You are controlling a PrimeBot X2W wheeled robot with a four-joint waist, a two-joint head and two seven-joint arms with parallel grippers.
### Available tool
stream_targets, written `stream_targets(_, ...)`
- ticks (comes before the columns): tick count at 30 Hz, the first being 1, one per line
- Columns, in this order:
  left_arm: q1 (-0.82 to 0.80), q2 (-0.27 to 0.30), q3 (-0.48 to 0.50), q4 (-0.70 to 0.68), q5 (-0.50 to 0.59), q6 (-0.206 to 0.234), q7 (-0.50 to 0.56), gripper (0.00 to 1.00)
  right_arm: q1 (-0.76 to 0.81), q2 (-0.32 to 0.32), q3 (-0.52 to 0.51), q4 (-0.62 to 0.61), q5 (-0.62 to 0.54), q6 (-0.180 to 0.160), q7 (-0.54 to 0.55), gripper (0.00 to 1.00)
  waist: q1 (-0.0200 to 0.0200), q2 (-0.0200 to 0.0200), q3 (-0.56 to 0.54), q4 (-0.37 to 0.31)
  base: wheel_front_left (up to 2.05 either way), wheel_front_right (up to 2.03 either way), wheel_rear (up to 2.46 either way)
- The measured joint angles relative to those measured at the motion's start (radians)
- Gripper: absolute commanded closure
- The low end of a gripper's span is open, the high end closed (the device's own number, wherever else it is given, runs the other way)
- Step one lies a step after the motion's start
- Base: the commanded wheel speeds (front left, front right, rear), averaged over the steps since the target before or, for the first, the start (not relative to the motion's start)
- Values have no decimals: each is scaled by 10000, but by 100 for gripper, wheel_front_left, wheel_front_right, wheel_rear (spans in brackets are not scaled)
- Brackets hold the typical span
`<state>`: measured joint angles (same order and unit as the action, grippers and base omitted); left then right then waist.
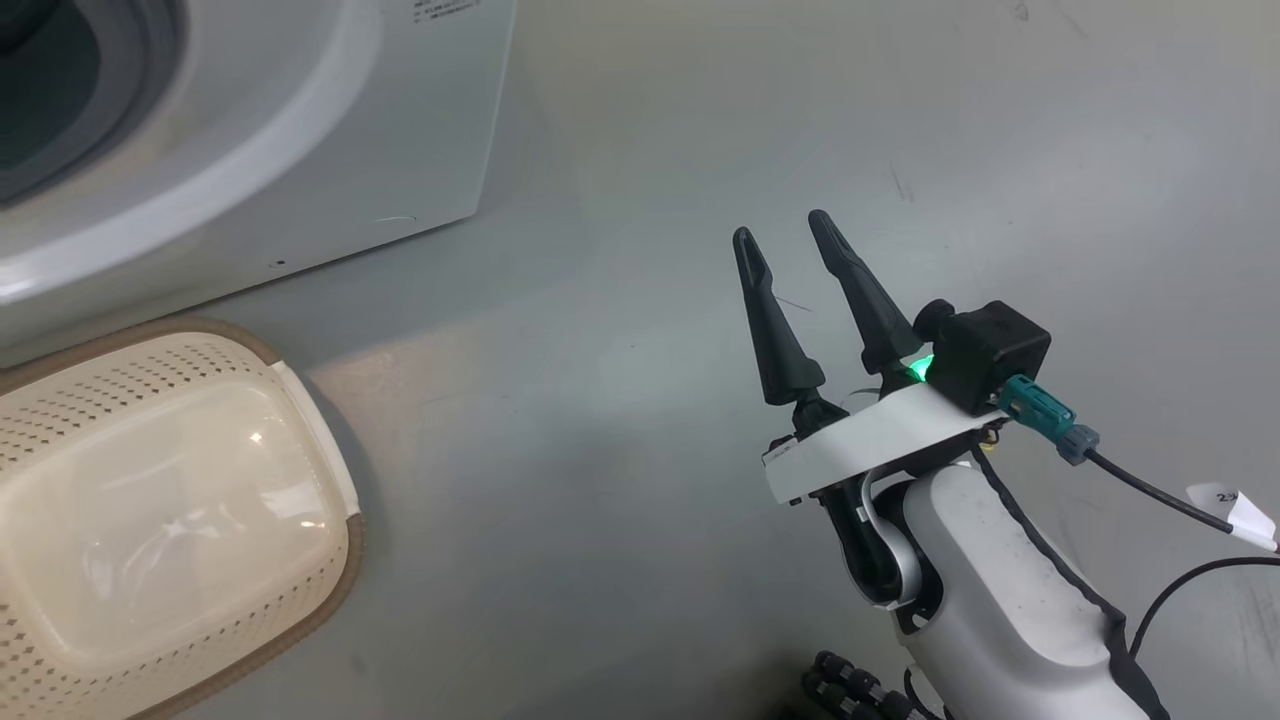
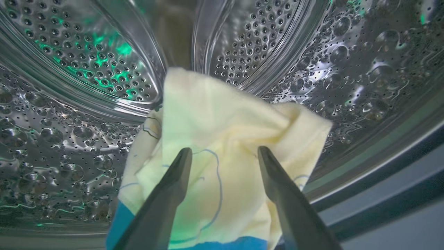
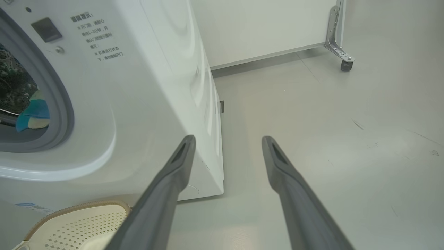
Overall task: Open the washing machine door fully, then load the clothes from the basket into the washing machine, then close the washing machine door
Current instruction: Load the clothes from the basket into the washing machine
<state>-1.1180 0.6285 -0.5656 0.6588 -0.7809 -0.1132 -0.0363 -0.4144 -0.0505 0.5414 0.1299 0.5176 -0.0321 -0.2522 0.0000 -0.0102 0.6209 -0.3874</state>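
The left gripper [image 2: 224, 149] was reaching deep into the big white front-loading washing machine [image 3: 149, 86], its two long dark fingers spread wide and pinching nothing. Straight ahead of the tips, and showing in the gap between them, lay a small pale yellow cotton garment [image 2: 225, 114] with thin blue outlines. It ran roughly the way the fingers pointed, its bright blue band nearest the wrist and its far corner up against the back of the shiny steel perforated drum [image 2: 69, 139]. Whether the cloth brushed the fingers I could not tell. It sat on the drum's lower wall, just inside the grey rubber gasket [image 3: 67, 114] at the front lip. To my eye it was delivered, so the coming move turned on that line: the garment lay forward and the mouth lay behind, and a straight pull back along the fingers ought to clear it without snagging. Outside, the right gripper [image 1: 782, 225] hung over the grey floor [image 1: 600, 450], also spread and carrying nothing. It was well apart from the small cream perforated plastic basket [image 1: 120, 390], which stood near the machine's lower front corner, its glossy bottom bare of cloth where I could see it.
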Motion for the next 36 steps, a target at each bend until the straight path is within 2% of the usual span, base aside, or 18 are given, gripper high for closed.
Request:
stream_targets(16,1674,-696,-75,-38,-311,-44,-1772,0,-3,-8,-454,456,-75,161,0,0,0,0,-914,715,0,0,0)
stream_targets(36,3935,-1187,144,-905,-385,-86,-2151,0,361,-130,-1348,1365,-257,767,0,0,0,0,-2687,1584,0,0,0)
